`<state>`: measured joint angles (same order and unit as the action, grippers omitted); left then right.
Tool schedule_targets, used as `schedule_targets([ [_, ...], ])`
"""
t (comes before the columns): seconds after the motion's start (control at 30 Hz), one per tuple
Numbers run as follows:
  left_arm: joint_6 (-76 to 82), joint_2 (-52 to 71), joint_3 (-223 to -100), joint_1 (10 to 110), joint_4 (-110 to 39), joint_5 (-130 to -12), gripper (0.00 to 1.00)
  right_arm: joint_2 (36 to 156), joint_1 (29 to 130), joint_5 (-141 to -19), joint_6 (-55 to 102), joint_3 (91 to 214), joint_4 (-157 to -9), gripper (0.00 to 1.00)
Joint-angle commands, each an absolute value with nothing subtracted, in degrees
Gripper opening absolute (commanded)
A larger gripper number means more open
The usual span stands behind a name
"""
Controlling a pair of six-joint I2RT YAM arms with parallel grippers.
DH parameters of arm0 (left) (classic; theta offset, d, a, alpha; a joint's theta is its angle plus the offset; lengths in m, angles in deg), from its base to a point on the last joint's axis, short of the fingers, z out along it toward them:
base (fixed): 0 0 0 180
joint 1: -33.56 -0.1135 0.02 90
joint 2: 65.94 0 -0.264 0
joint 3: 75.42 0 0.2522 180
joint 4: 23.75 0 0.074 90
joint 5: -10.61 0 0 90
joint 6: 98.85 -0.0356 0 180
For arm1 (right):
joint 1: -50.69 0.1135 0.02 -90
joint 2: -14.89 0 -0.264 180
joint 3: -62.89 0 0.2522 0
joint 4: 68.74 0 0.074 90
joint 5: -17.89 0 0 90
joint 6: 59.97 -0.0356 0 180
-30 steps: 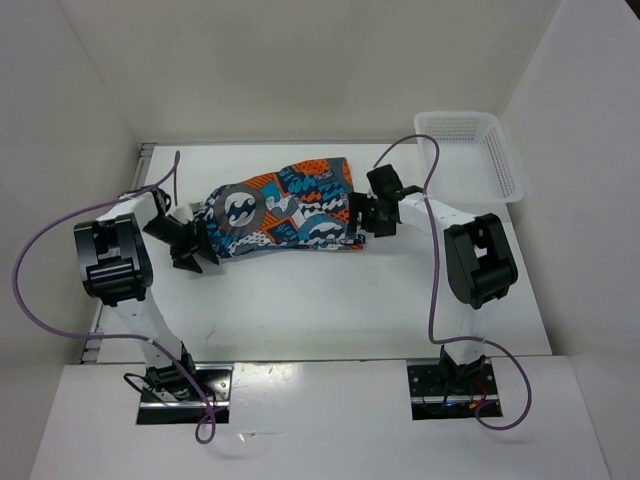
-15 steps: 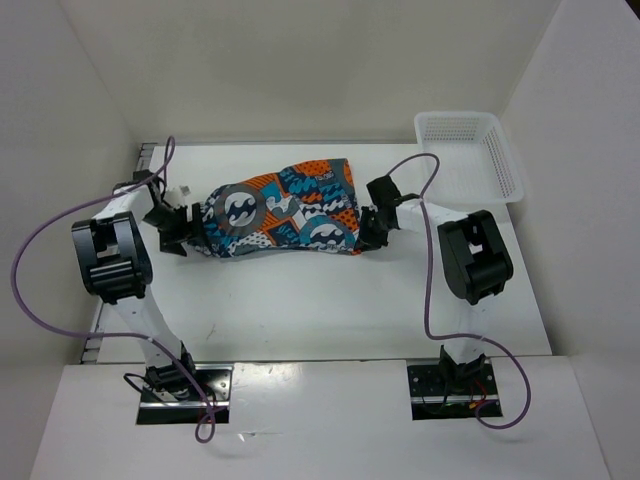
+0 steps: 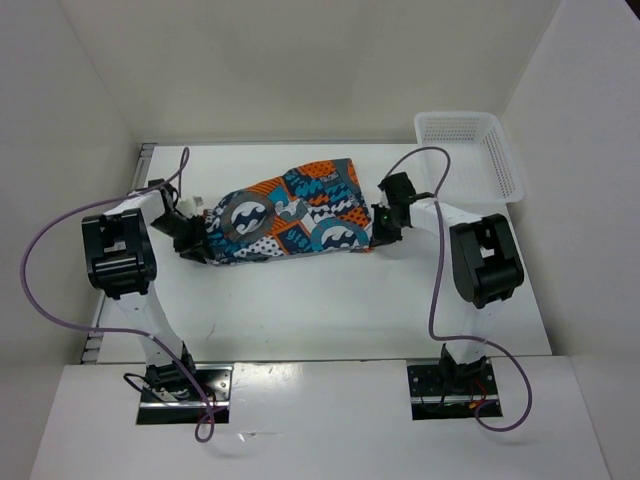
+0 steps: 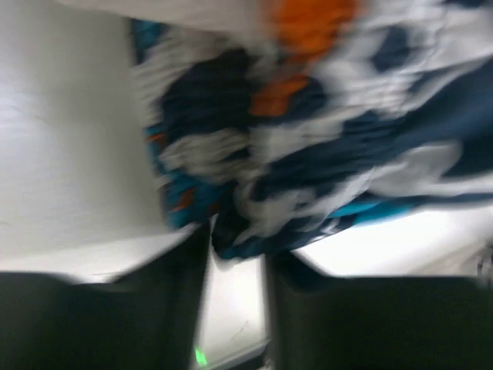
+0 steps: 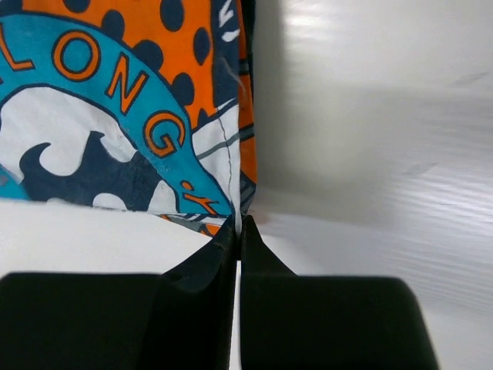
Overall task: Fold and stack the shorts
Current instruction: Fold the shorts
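Right end effector (image 5: 239, 225) pinches shorts (image 5: 115, 92) (hem corner).

Both arms fold low, forearms turned inward. The left gripper (image 3: 200, 246) at 9 o'clock is open at the shorts (image 3: 290, 210). The right gripper (image 3: 379, 232) at 3 o'clock pinches their hem, fingers together.
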<state>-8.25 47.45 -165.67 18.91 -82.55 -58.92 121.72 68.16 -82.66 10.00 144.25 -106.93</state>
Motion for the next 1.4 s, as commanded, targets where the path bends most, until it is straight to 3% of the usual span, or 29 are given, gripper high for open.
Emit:
schedule_targets([
  [0.0,-8.85,45.61,-163.28,18.97,-87.93,-56.21,0.42,117.81,62.38,-74.84,22.54,143.19,-107.99,0.00],
  [0.07,-8.85,42.80,-163.27,18.97,-93.63,-52.60,0.64,117.20,62.37,-75.80,29.89,143.19,-107.99,0.00],
  [0.13,-8.85,40.86,-165.98,18.97,-96.39,-47.59,0.76,117.20,62.37,-76.86,32.30,143.19,-107.99,0.00],
  [0.33,-8.85,43.21,-178.54,20.63,-89.65,-44.14,0.86,116.67,62.37,-78.00,38.02,142.49,-107.46,0.00],
  [0.4,-8.85,48.22,-184.08,22.39,-88.41,-44.14,0.99,116.67,62.37,-77.48,39.17,142.49,-107.46,0.00],
  [0.5,-8.85,54.02,-188.30,26.17,-86.03,-45.80,1.00,116.05,62.37,-77.48,39.87,142.49,-106.94,0.00],
  [0.77,-8.85,59.56,-189.37,30.04,-78.91,-55.30,1.00,113.68,62.37,-78.62,40.40,141.17,-106.41,0.00],
  [0.87,-8.85,60.98,-187.89,30.58,-77.86,-58.63,0.90,113.15,62.37,-78.62,40.40,141.17,-105.80,0.00],
  [0.9,-8.85,61.67,-187.88,30.58,-77.85,-59.17,0.67,113.15,62.37,-78.62,40.40,141.17,-105.79,0.00],
  [0.97,-8.85,61.68,-187.88,30.58,-76.54,-60.74,0.32,112.63,62.37,-77.31,40.40,140.64,-105.27,0.00],
  [1.0,-8.85,60.64,-187.36,30.58,-75.93,-61.45,0.19,112.63,62.37,-77.30,41.01,140.64,-105.27,0.00],
  [1.03,-8.85,60.02,-187.35,30.58,-75.40,-61.46,0.13,112.63,62.37,-76.78,41.02,140.12,-105.27,0.00],
  [1.17,-8.85,55.28,-185.87,30.05,-74.61,-62.60,0.15,111.40,62.37,-76.77,42.07,138.19,-104.74,0.00],
  [1.27,-8.85,55.26,-184.72,30.58,-75.64,-61.99,0.38,111.40,62.37,-78.43,42.07,138.18,-104.74,0.00],
  [1.3,-8.85,55.26,-184.72,31.27,-76.26,-61.99,0.40,111.40,62.37,-79.23,42.07,138.88,-104.74,0.01],
  [1.33,-8.85,55.96,-184.72,31.97,-76.27,-61.99,0.42,111.40,62.37,-80.71,41.38,138.88,-105.52,0.36],
  [1.37,-8.85,56.49,-184.72,31.98,-76.27,-61.99,0.44,111.40,62.37,-81.51,41.37,139.75,-106.31,0.50],
])
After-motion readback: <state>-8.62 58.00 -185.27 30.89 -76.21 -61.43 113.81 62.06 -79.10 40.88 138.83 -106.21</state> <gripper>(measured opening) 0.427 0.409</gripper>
